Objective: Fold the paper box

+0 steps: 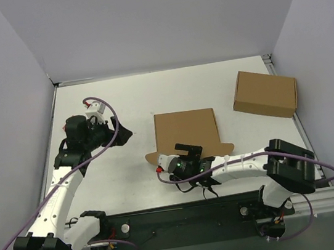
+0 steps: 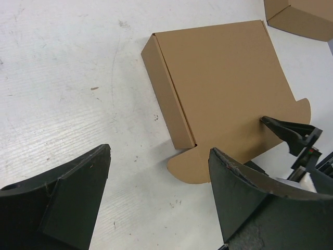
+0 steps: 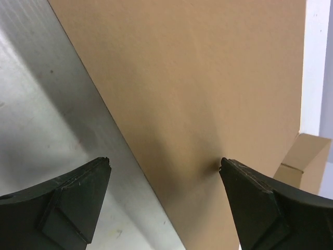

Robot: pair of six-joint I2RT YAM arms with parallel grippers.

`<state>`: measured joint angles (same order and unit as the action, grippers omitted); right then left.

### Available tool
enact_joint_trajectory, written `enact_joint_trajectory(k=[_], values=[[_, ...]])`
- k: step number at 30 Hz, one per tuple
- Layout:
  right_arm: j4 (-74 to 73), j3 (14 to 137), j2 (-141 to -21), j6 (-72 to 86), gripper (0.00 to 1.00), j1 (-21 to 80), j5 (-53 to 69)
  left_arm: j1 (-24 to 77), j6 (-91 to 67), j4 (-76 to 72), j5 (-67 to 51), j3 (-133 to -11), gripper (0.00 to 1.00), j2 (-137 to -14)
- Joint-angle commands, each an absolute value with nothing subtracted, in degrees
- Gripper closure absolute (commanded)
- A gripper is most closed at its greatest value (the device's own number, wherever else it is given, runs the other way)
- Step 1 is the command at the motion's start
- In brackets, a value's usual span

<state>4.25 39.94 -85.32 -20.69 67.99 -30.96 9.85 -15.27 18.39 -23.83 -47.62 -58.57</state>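
The paper box (image 1: 186,128) lies flat and low in the middle of the table, its lid down and rounded ear flaps sticking out at its near corners. In the left wrist view the box (image 2: 223,83) shows a side wall and both ear flaps on the table. My left gripper (image 1: 124,133) hovers open to the left of the box, apart from it, and its jaws (image 2: 159,151) hold nothing. My right gripper (image 1: 182,152) is open at the box's near edge. One of its fingertips (image 3: 229,166) touches the cardboard lid (image 3: 208,78); the other hangs over bare table.
A second, fully formed brown box (image 1: 265,94) stands at the back right, near the table's right edge; it also shows in the left wrist view (image 2: 302,18). Grey walls close in the table on three sides. A black base rail (image 1: 186,218) runs along the near edge.
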Motion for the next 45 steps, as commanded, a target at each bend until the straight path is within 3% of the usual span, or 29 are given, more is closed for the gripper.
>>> enact_joint_trajectory(k=[1,4,7,11,17,25,32,39,45], values=[[7.7,43.3,-92.1,-28.9,0.1,68.6,-38.0,9.5,-13.2,18.5,-23.0,-48.5,0.14,-57.6],[10.9,43.3,-96.8,-32.2,0.16,69.1,-42.4,9.7,-12.7,18.5,-22.6,-48.3,0.14,-57.4],[11.3,43.9,-97.7,-33.1,0.33,69.5,-43.7,9.8,-12.2,18.5,-22.1,-48.4,0.14,-57.3],[3.6,46.2,-96.3,-31.5,0.64,70.0,-42.8,10.8,-10.9,19.4,-21.0,-49.0,0.14,-57.0],[-15.4,53.3,-87.8,-24.8,0.85,67.9,-31.6,12.3,-9.2,20.7,-20.0,-50.2,0.14,-55.9],[-40.0,69.4,-80.4,-18.7,0.92,59.2,-10.3,14.1,-7.4,22.1,-20.1,-53.1,0.14,-54.1],[-50.4,80.1,-80.8,-17.5,0.96,48.9,11.3,14.5,-6.7,22.6,-22.8,-56.8,0.14,-53.1],[-53.4,85.8,-82.2,-17.9,0.96,35.2,32.5,14.5,-5.3,18.5,-35.9,-56.8,0.13,-54.0],[-57.7,91.4,-88.0,-19.5,0.97,29.4,44.0,14.6,-5.2,14.0,-49.6,-57.8,0.12,-56.9]])
